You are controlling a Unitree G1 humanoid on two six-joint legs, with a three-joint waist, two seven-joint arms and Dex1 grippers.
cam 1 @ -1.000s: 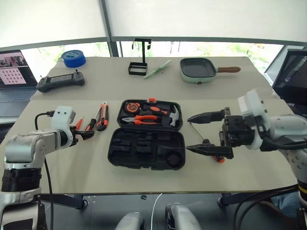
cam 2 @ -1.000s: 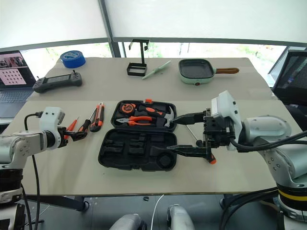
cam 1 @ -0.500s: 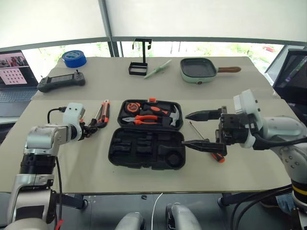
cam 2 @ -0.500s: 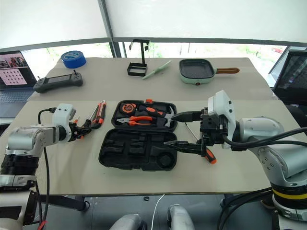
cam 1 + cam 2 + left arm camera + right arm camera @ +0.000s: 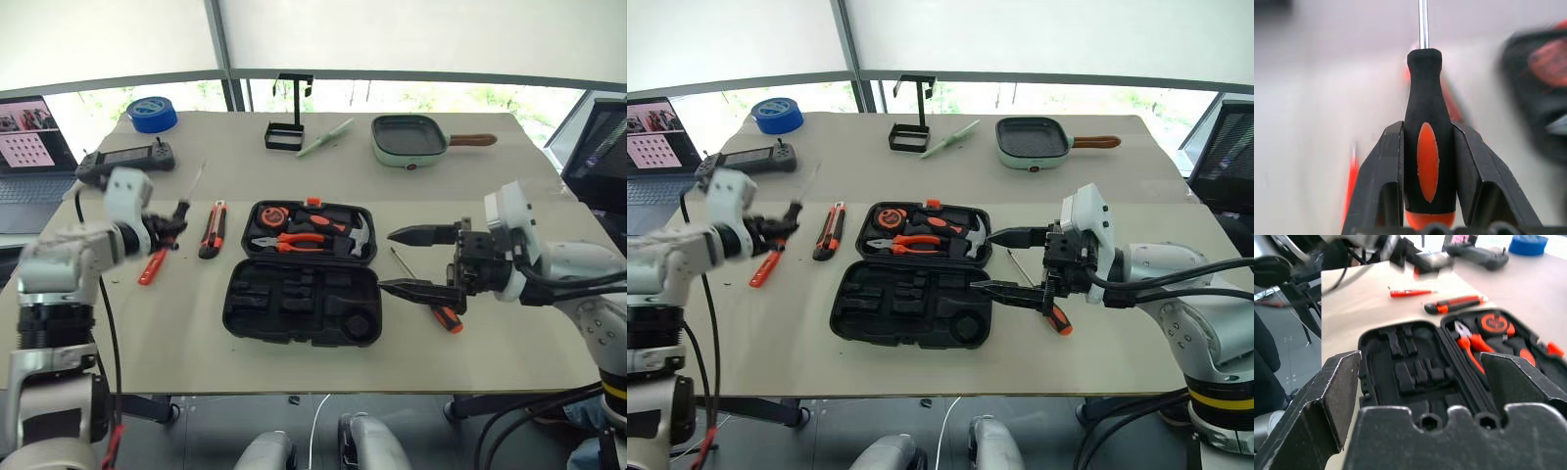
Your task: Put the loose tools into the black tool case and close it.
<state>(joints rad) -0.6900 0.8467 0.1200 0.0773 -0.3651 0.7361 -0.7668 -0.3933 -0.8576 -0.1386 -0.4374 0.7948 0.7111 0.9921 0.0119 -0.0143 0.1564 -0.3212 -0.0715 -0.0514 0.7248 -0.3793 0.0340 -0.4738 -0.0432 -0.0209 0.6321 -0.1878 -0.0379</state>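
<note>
Left of the open case, the left gripper pinches a screwdriver by its handle, clear of the table. Next, I judge, comes carrying it over to a free recess. Beside the case, the right gripper hangs spread above another screwdriver; a knife and an orange screwdriver lie loose.

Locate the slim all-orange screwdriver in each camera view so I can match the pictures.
Left eye view: slim orange screwdriver lies on the table, left of the utility knife.
Right eye view: same spot, left of the knife.
Left wrist view: blurred orange streak beside the left gripper.
Right wrist view: beyond the black tool case.
Shared landmark: the case.
</note>
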